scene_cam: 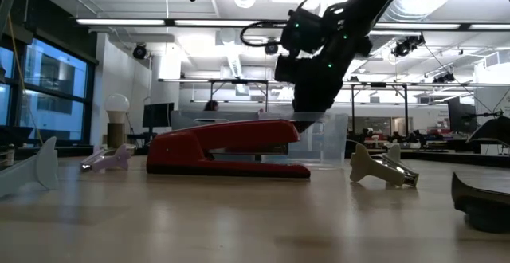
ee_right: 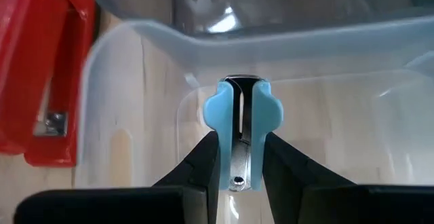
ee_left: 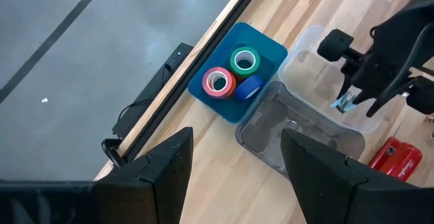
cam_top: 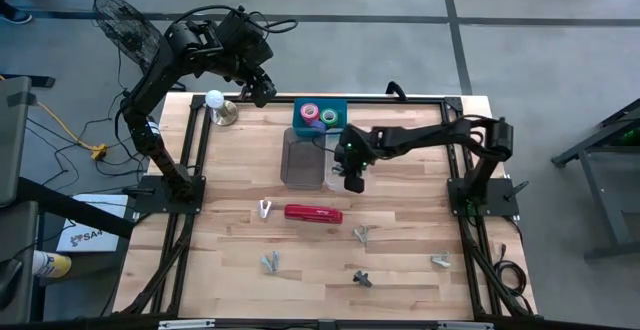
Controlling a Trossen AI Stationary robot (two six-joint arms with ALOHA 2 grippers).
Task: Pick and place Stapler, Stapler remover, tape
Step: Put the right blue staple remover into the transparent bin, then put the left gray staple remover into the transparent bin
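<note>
The red stapler (cam_top: 313, 213) lies flat on the wooden table, near the middle. Rolls of tape (ee_left: 230, 75) (green, pink, blue) sit in a blue tray (cam_top: 320, 115) at the far edge. My right gripper (cam_top: 352, 178) reaches into a clear bin (ee_right: 271, 37) and is shut on a light-blue stapler remover (ee_right: 241, 108). Several more stapler removers (cam_top: 362, 234) lie scattered on the near half of the table. High over the far left corner, my left gripper (ee_left: 237, 149) stands open with nothing between its fingers. My right gripper pinches the light-blue stapler remover between its two fingers, one on each blue side (ee_right: 218, 153), at its rear end. The fingers slant down from the table's right. The remover sticks out past the fingertips, down inside the clear bin.
A second, greyer clear bin (cam_top: 298, 158) stands against the left side of the first. A light bulb on a stand (cam_top: 216, 105) is at the far left corner. A stapler remover lies just left of the stapler.
</note>
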